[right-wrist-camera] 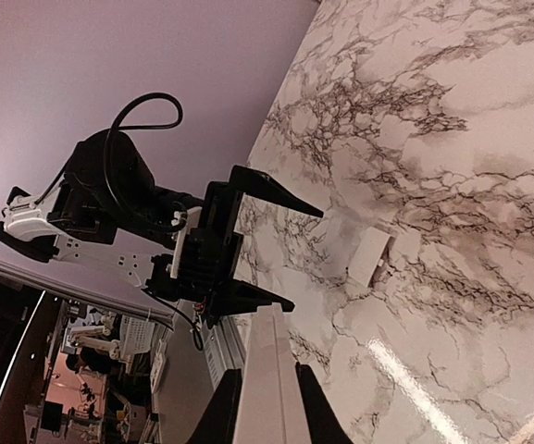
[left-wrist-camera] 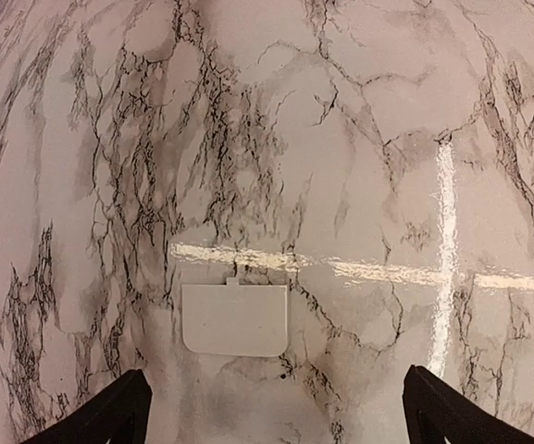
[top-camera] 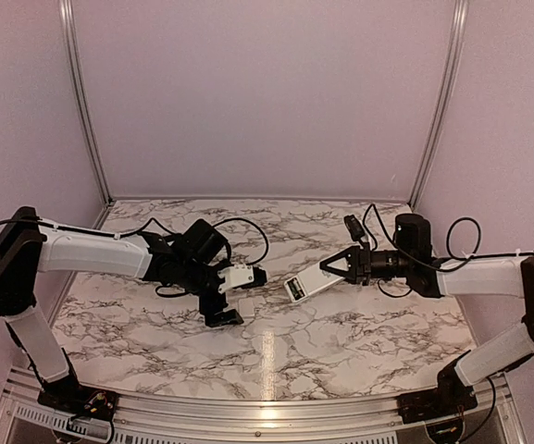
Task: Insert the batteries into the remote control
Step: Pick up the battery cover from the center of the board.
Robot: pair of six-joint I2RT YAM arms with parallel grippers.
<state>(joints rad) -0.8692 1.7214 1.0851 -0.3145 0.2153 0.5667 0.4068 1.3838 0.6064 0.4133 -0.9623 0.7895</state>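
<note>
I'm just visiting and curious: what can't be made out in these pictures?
- Batteries: none visible in any view; whether they're already inside cannot be told.
- White flat rectangular plastic remote: the right gripper covers one end from above; the right wrist view's bottom edge cuts it to a strip.
- Its buttons: too small in the top view.
- Left gripper: the left wrist view shows only two fingertips at the bottom edge.

Marble table [left-wrist-camera: 387,139], white cover [left-wrist-camera: 234,319] lying flat
</note>
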